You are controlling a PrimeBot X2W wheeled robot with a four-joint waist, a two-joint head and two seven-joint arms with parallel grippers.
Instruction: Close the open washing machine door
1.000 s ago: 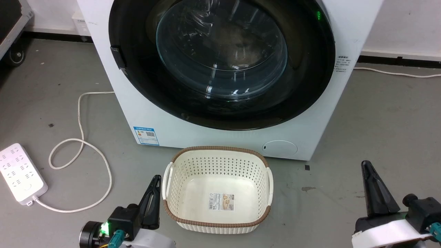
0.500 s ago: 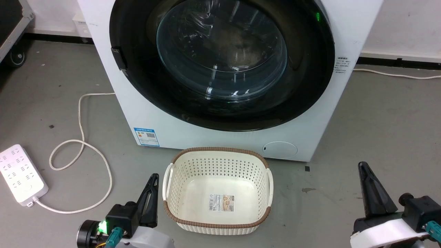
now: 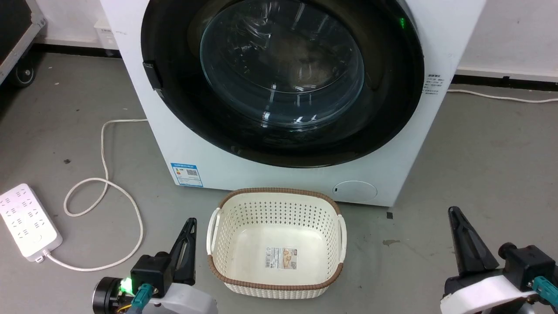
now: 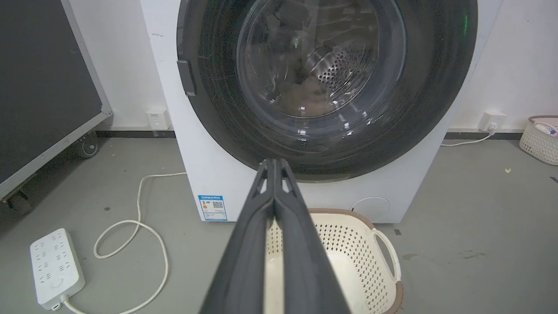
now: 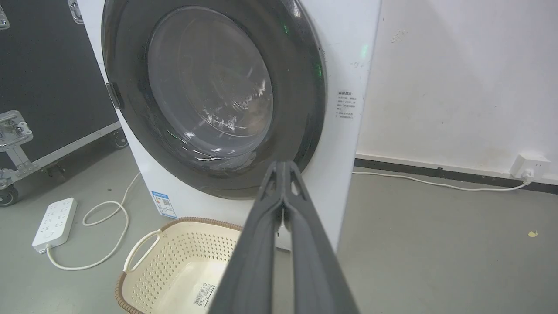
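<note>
At the far left a white power strip lay on the grey floor, its cord looped beside it. The left gripper hung low, its 2 fingers pressed together on nothing, just left of the cream laundry basket. That basket stood mouth up and held 1 printed label flat on its bottom. Just behind it stood the washing machine. The washing machine door lay flat against the machine's front, above and beyond both grippers and well apart from each. Being round, it had no long axis; its glass window faced the robot and its latch tab sat on its left edge. The right gripper hung low at the right, fingers together and empty. Far right in the left wrist view, a second basket by the wall held small items too small to tell.
</note>
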